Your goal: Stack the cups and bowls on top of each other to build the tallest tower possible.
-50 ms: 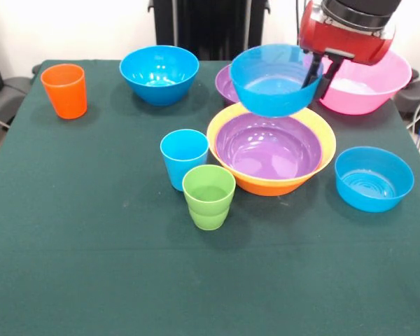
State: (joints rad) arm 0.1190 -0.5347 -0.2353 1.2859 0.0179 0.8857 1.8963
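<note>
The red arm (pixel 346 28) reaches down from above — its tool (pixel 316 73) clamped on a bowl's rim.

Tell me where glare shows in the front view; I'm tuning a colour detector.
Front view: white highlights streak the inner wall of the purple bowl nested in the orange-yellow bowl; a bright patch washes out the pink bowl's floor; fainter sheen marks the far blue bowl. The green cloth is matte, with soft shadows only.
</note>
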